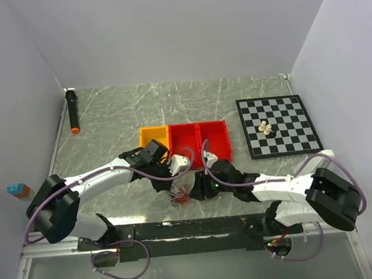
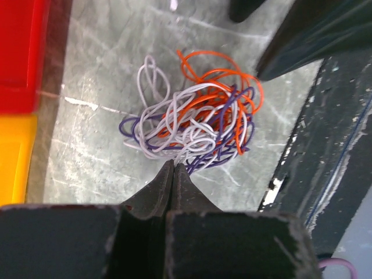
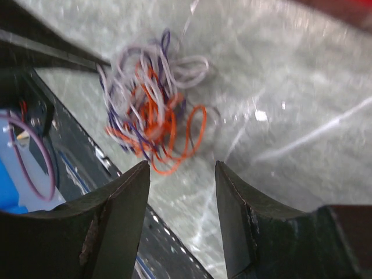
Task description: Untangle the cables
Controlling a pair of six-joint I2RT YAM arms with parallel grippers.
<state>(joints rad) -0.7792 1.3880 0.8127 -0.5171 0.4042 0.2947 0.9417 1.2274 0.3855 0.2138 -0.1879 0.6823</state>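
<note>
- The left gripper [image 2: 173, 170] is pressed shut, its tips meeting at the near edge of the clump. This is probably to pin one strand as an anchor, though I cannot tell whether a wire is caught between them.
- The cables [image 2: 195, 125] lie as one knotted white, orange and purple clump on the worktop [image 1: 120, 112], near its front edge, between the arms and in front of the red bins [image 1: 200, 141].
- The right gripper [image 3: 182, 174] hangs just short of the clump, jaws apart and empty. It is lined up on the outlying orange loop, likely the easiest strand to draw free.
</note>
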